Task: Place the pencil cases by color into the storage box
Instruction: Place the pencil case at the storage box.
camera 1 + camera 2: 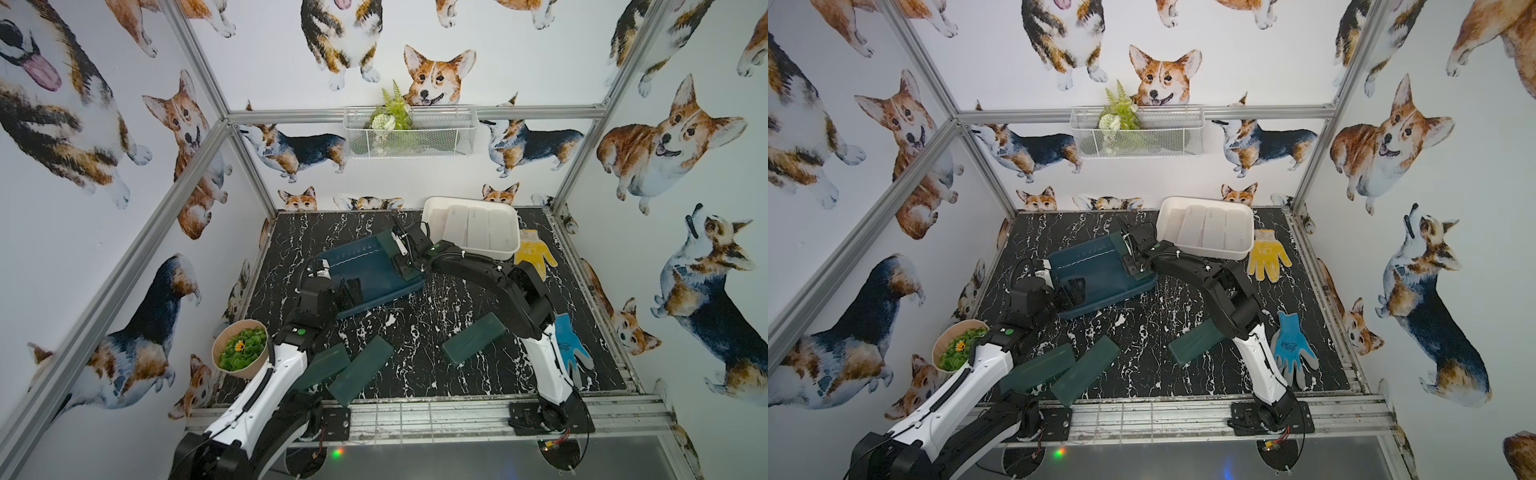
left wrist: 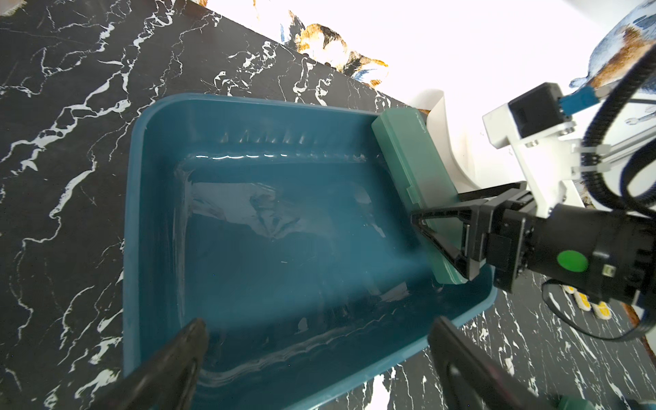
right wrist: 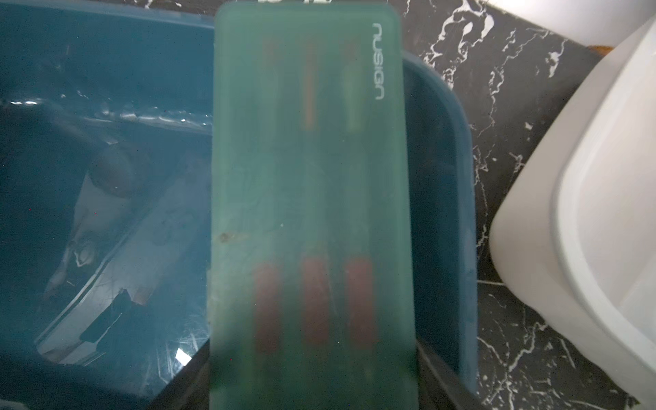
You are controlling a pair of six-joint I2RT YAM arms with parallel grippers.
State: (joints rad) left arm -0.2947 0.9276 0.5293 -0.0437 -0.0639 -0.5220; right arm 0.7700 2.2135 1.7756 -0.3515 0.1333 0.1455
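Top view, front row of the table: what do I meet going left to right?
potted plant → green case partly under the left arm → slanted green case → lone green case → blue glove

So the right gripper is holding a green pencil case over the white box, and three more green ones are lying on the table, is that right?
Not quite. The right gripper holds the green pencil case over the edge of the blue box, not the white box; the left wrist view shows this. Three more green cases do lie on the table.
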